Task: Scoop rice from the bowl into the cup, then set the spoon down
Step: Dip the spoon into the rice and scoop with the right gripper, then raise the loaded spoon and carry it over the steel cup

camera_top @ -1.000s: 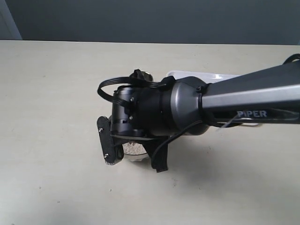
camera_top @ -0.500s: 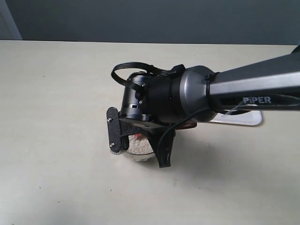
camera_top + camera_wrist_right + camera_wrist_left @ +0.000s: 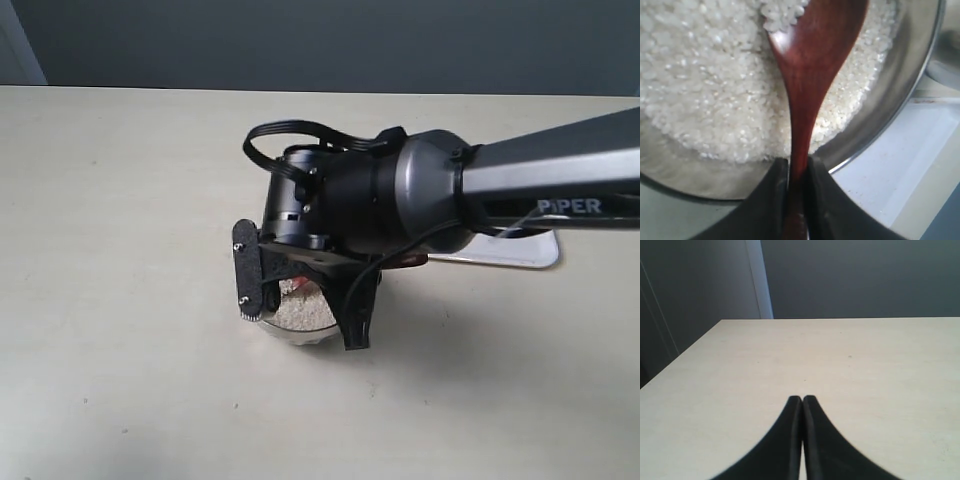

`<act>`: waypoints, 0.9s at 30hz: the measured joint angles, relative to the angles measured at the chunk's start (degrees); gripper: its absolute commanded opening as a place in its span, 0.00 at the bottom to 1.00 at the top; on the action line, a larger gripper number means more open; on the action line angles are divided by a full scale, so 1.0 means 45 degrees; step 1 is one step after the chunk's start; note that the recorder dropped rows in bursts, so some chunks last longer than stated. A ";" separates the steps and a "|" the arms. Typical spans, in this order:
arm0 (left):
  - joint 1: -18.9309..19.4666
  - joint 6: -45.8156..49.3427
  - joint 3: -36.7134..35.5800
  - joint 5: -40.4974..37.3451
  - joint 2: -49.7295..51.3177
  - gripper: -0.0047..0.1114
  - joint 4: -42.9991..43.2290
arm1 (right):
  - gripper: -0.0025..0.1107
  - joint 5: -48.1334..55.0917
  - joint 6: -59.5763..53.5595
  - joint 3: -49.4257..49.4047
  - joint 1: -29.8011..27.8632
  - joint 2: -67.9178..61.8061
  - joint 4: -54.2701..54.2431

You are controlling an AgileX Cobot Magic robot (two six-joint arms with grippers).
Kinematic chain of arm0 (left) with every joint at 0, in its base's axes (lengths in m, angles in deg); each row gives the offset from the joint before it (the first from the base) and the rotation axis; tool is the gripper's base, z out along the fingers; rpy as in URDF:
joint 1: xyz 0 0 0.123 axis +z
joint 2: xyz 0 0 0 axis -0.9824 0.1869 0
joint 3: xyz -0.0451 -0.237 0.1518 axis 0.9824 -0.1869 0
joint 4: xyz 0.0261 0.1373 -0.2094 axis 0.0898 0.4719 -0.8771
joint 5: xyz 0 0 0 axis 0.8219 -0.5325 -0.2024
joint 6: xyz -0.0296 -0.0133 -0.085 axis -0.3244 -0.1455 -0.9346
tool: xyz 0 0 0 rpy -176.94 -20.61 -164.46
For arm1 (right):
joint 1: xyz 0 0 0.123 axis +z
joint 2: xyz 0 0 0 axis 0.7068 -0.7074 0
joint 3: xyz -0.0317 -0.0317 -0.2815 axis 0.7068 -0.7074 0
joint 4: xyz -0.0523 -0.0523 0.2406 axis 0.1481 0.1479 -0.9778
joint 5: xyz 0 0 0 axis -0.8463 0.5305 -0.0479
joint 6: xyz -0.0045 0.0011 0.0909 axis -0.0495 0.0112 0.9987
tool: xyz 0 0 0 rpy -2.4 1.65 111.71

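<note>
Closest to the right wrist camera, the right gripper [image 3: 796, 167] is clamped on the thin handle of the spoon [image 3: 812, 65], one dark finger on each side, low on the handle where it begins to widen. Beyond the fingers the reddish-brown oval scoop lies down on the rice [image 3: 705, 85], with a small cluster of grains sitting at its far end. The rice fills much of the bowl [image 3: 890, 115], a wide shiny steel bowl whose bare inner wall shows around the heap. A white tray [image 3: 890, 165] lies just beside the bowl.

The spoon looks stiff, light and smooth, so it could twist between the fingers; a firm hold on the handle, well back from the scoop, seems right. The rice is loose and will probably spill if the scoop tilts. The bowl looks slick and may slide on the table [image 3: 120, 200] if pushed.

A curved grey shape past the bowl's rim may be the cup, but this cannot be told.

On the left wrist view, the left gripper [image 3: 802, 400] has its two dark fingers pressed together on nothing, above bare tabletop.

Farther off, the exterior view shows the arm [image 3: 540, 175] reaching over the bowl, with white lettering [image 3: 570, 207] reading "PIPER". A dark grey wall [image 3: 300, 40] stands behind.
</note>
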 measured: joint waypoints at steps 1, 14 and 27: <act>0.0000 0.0000 0.0000 0.0000 0.0000 0.04 0.0000 | 0.01 0.0000 0.0000 0.0000 0.0000 0.0159 0.0000; 0.0000 0.0000 0.0000 0.0000 0.0000 0.04 0.0000 | 0.01 0.0138 0.0000 0.0000 -0.0654 0.0427 -0.1766; 0.0000 0.0000 0.0000 0.0000 0.0000 0.04 0.0000 | 0.01 0.0092 -0.0184 0.0000 -0.1364 0.0841 -0.3323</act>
